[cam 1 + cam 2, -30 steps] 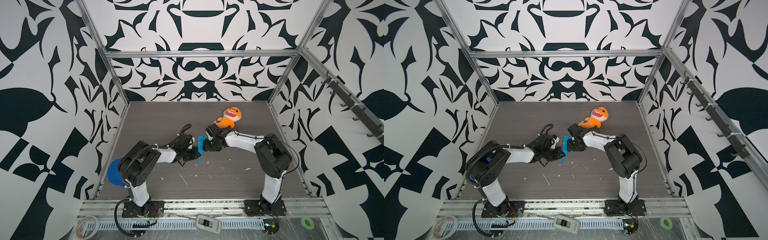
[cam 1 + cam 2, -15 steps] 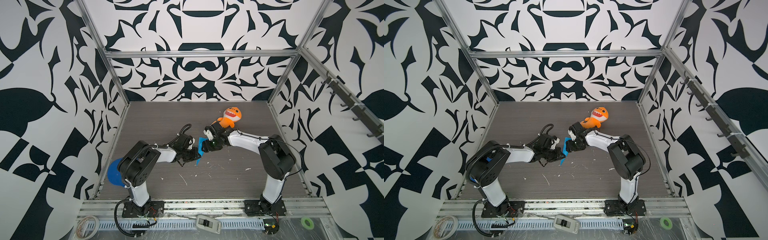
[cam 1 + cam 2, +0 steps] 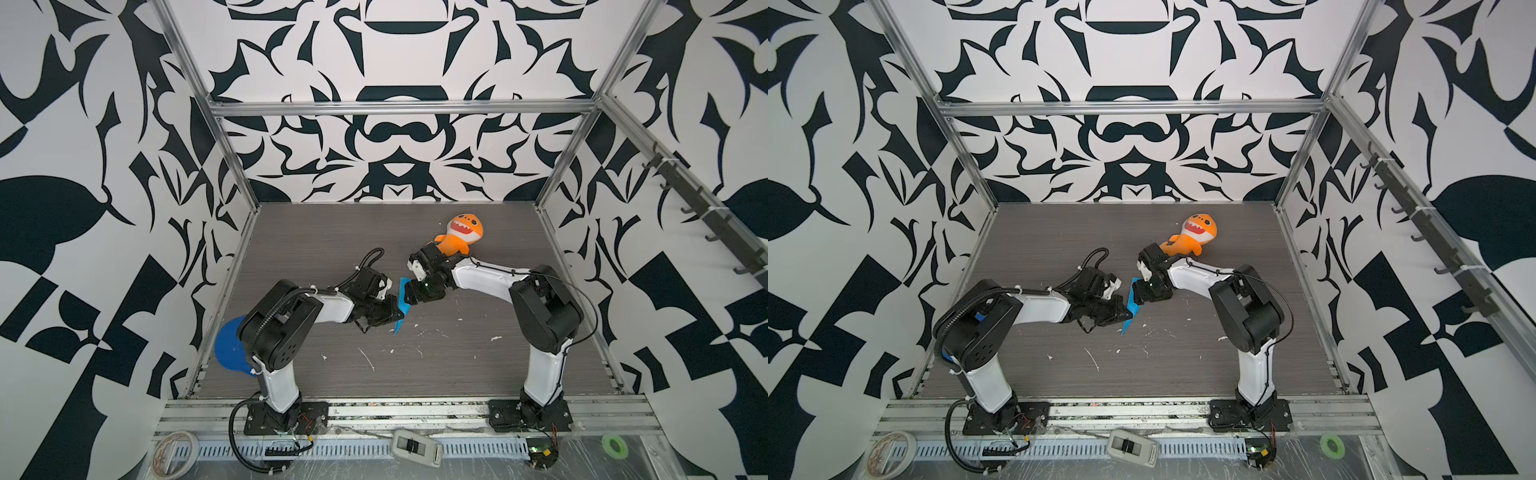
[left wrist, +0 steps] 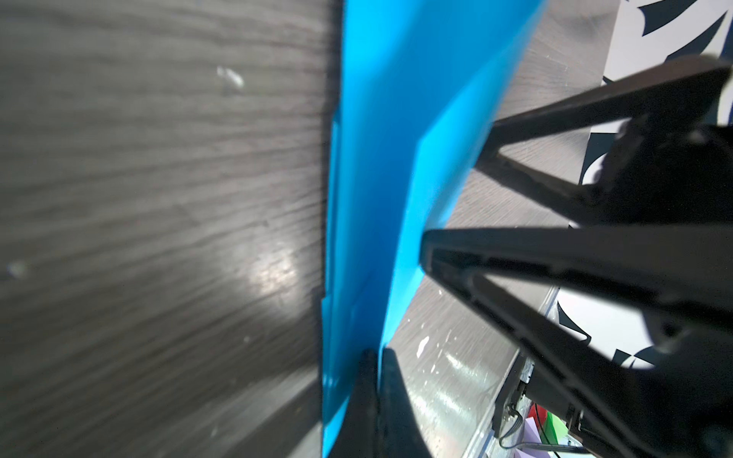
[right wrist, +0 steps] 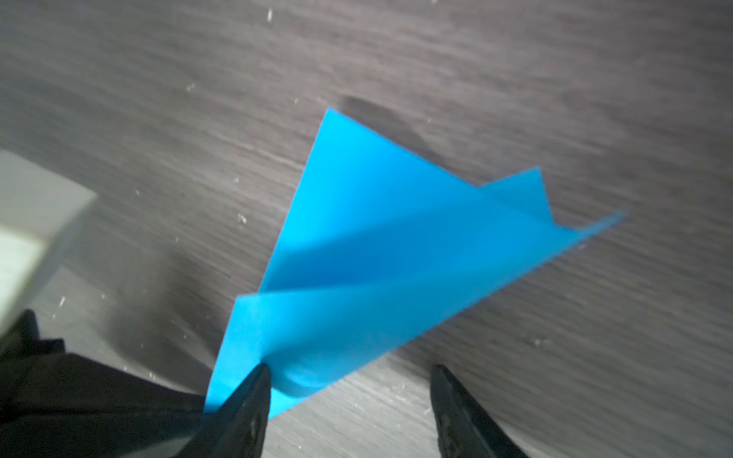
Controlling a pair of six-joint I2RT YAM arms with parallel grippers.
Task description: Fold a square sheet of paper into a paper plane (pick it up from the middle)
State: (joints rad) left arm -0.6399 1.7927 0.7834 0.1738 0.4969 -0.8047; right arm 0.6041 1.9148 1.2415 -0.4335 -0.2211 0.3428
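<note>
- The thin bright blue square sheet of paper [image 3: 402, 305] is no longer flat. You have it folded into a narrow, pointed, layered shape.
- Location: middle of the grey wood-grain table [image 3: 457, 374], standing on edge between your two arms in both top views. I cannot tell whether its lower tip touches the table.
- Your left pincer [image 4: 376, 355] is clenched on the sheet of paper. In the left wrist view the two fingers sit pressed together with the blue layers pinched between them, and this is the only real hold.
- Your right pincer [image 5: 349, 372] is released, with its jaws standing wide apart in the right wrist view. The near corner of the paper lies between them and one finger [image 5: 258, 380] touches the paper's edge, but nothing is gripped.
- Done, by my reading: the centre crease and the nose folds. The right wrist view shows overlapping triangular flaps and a long tapering point.
- Left, by my reading: the flaps gape loosely and the layers are not pressed flat. The wings need folding down and creasing hard before this counts as a finished paper plane. I'd call it well past halfway, not complete.
- Not part of the job and untouched: the orange shark plush [image 3: 459, 237] near the back beside the right arm, and the darker blue round disc [image 3: 228, 345] at the left edge, partly hidden by the left arm.
- Small white scraps [image 3: 365, 357] litter the table in front.
</note>
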